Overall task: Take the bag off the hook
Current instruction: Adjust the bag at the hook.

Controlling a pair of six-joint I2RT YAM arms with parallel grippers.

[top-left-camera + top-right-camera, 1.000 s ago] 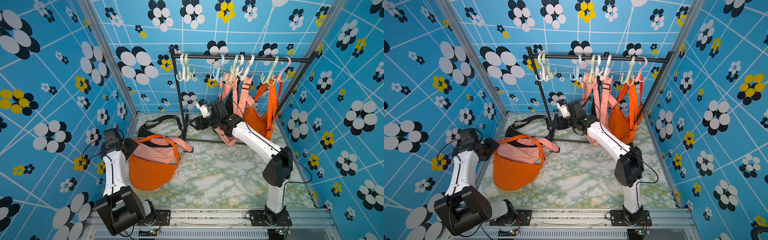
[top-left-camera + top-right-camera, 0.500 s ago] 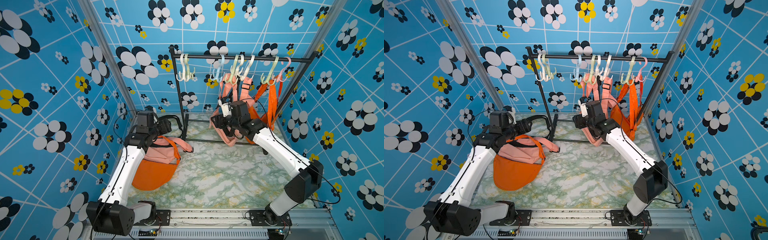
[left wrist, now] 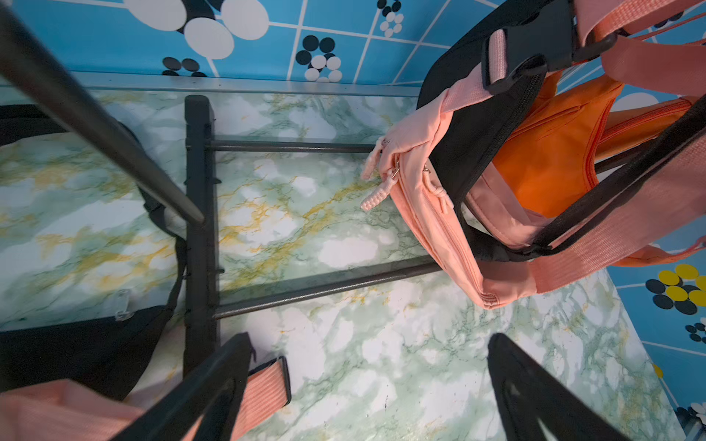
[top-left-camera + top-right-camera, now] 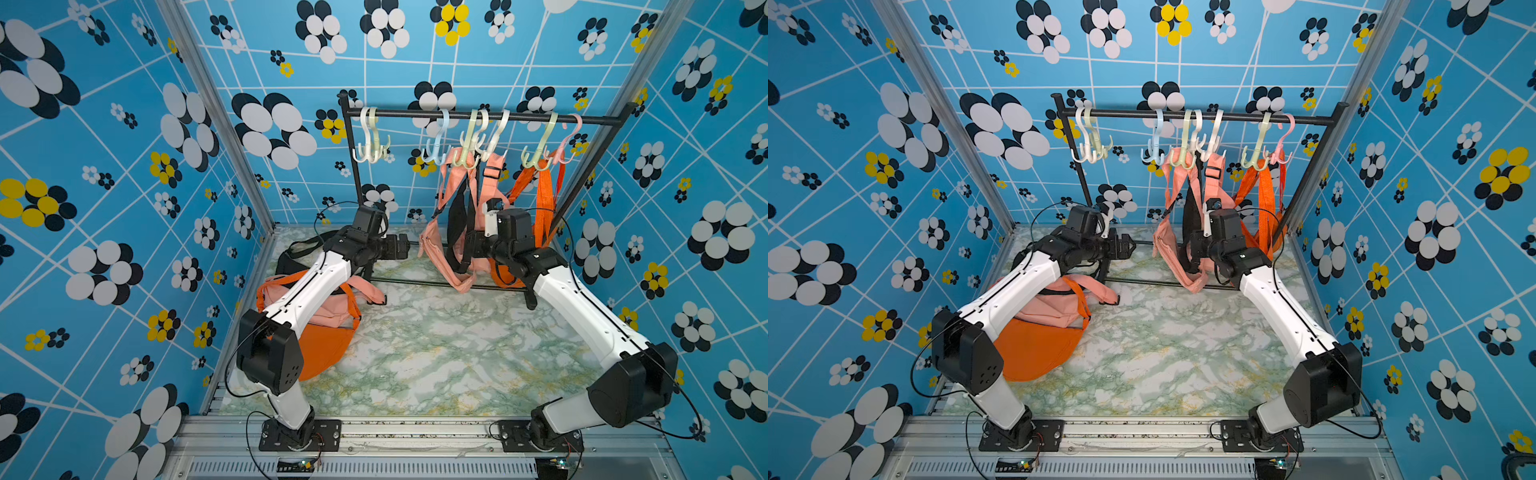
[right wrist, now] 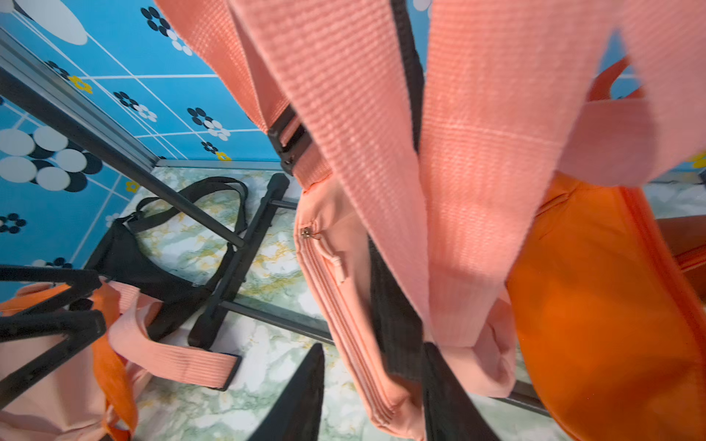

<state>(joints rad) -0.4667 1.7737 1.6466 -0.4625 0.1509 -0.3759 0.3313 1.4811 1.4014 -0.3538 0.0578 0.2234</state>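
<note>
Between right gripper (image 5: 374,346) jaws — pink bag (image 5: 336,229), hung by straps from hook (image 4: 471,133) on rail (image 4: 407,114); jaws flank bag body, pinch or gap cannot tell. Beyond left gripper (image 3: 368,338) jaws, apart — same bag; jaws spread wide, empty.

Six bags (image 4: 430,253), eight hooks (image 4: 371,141), one rack (image 4: 407,113).

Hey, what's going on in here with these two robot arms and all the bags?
The robot is taking bags off a rack of hooks. The right end effector has its fingers on either side of a hanging pink bag, though a firm grip isn't clear. The left end effector is open and empty near the rack's end post. A pile of bags lies on the table beside the left arm.
</note>
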